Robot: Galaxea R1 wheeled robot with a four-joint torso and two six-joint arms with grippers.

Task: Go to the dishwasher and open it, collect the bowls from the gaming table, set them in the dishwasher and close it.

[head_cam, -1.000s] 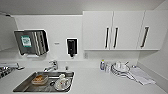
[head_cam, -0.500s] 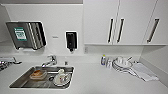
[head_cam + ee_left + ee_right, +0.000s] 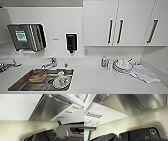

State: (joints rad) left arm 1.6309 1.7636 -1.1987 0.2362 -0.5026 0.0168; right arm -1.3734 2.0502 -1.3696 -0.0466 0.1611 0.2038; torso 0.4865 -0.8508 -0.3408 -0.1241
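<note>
The dishwasher (image 3: 50, 109) shows in the left wrist view as a stainless-steel front under the counter. Its horizontal bar handle (image 3: 58, 100) runs along the upper edge, and the door looks shut. The right wrist view catches the same steel front (image 3: 140, 102) close up, with the bar handle (image 3: 102, 98) at one corner. Dark parts of my own base lie between each wrist camera and the beige floor (image 3: 18, 127).
Straight ahead is a white counter (image 3: 92, 80) with a steel sink (image 3: 15, 86) holding dishes, and a faucet (image 3: 50, 63). Stacked plates (image 3: 122, 66), a small bottle (image 3: 103, 61) and a folded towel (image 3: 145, 73) sit to the right. White wall cabinets (image 3: 100, 22) hang above. White drawers (image 3: 68, 111) flank the dishwasher.
The whole head picture has shifted and the counter looks a little nearer, so the camera has moved. Nothing on the counter has moved.
</note>
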